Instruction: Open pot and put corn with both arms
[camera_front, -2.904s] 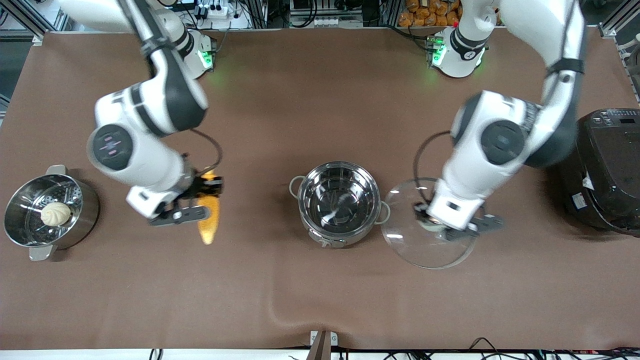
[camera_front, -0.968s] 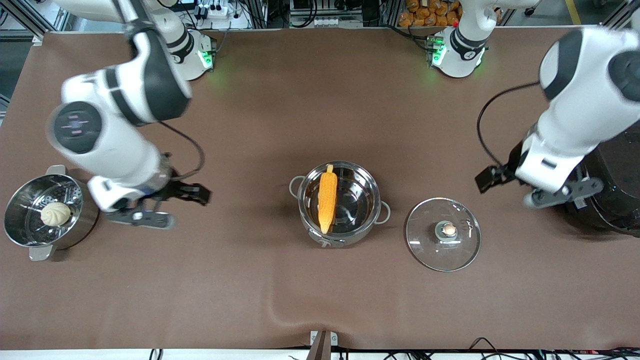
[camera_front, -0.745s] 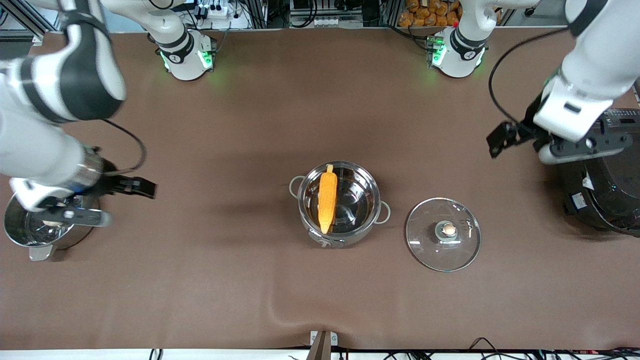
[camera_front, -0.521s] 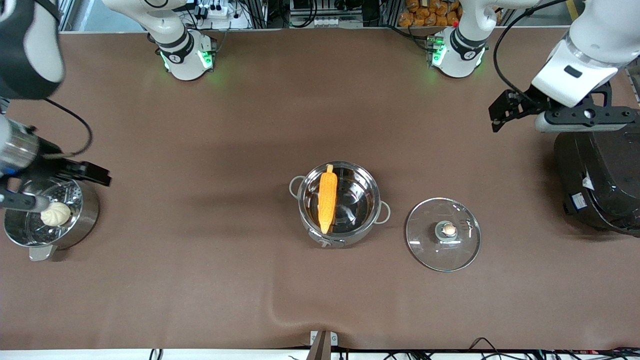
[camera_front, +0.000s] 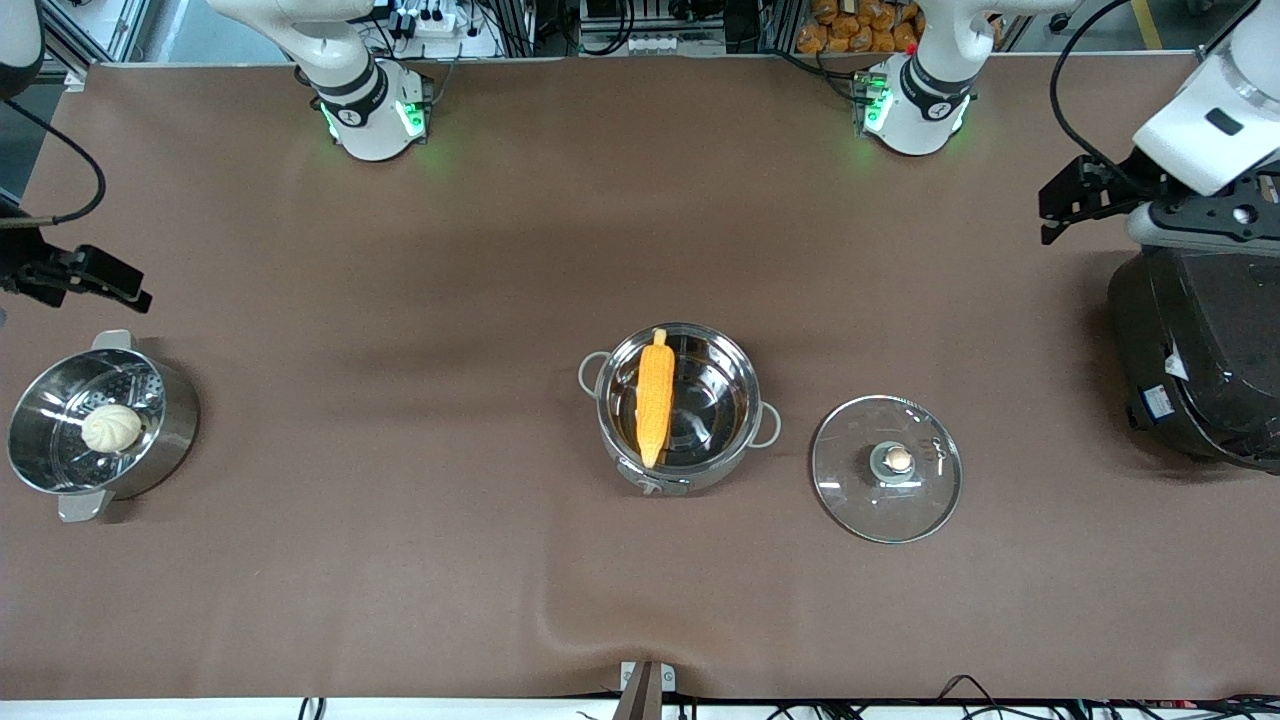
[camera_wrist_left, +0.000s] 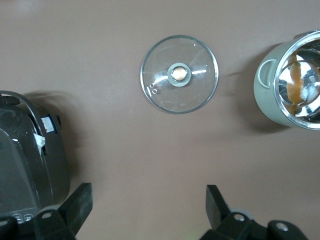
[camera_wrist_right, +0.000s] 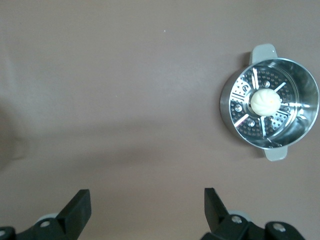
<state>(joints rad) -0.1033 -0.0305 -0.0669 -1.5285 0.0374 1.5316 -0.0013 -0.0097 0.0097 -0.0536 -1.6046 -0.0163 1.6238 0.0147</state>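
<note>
No brand or writing can be read; only a pale sticker is seen on the black rice cooker (camera_front: 1200, 350), which is cut off at the frame edge. The corn (camera_front: 655, 398) lies in the uncovered pot (camera_front: 684, 480); the glass lid (camera_front: 886, 468) rests flat beside it, toward the left arm's end. The left gripper (camera_wrist_left: 147, 212) is spread empty above the table by the cooker. The right gripper (camera_wrist_right: 145, 212) is spread empty near the steamer pot (camera_wrist_right: 270, 110) holding a bun (camera_wrist_right: 265, 101).

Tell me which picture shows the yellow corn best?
The front view: the whole corn lies in plain sight inside the open pot, tip to tip. The left wrist view catches only an orange sliver of it at the picture's edge. The right wrist view shows no corn at all.
</note>
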